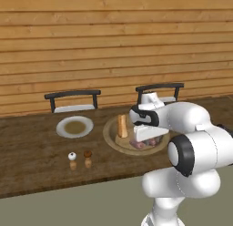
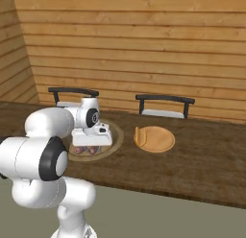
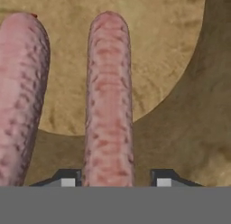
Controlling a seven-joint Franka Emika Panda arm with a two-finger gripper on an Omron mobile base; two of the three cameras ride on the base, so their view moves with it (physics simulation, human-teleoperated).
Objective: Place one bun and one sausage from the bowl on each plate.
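Observation:
The tan-olive bowl (image 1: 113, 139) (image 2: 113, 136) sits mid-table. A bun (image 1: 122, 126) stands upright in its left part and pink sausages (image 1: 142, 145) (image 2: 79, 149) lie at its right. My gripper (image 1: 146, 141) (image 2: 86, 145) points down into the bowl. In the hand view my gripper (image 3: 115, 178) straddles one sausage (image 3: 108, 96). The left fingertip (image 3: 67, 179) is against it and the right one stands a little off. A second sausage (image 3: 20, 92) lies alongside. A white-rimmed plate (image 1: 75, 127) lies to the left of the bowl. To its right, a tan plate (image 2: 156, 138) has a bun (image 2: 137, 135) at its edge.
Salt and pepper shakers (image 1: 73, 161) (image 1: 88, 160) stand near the table's front edge, left of the bowl. Two dark chairs (image 1: 73, 101) (image 1: 159, 90) are pushed against the far side, before a wooden plank wall.

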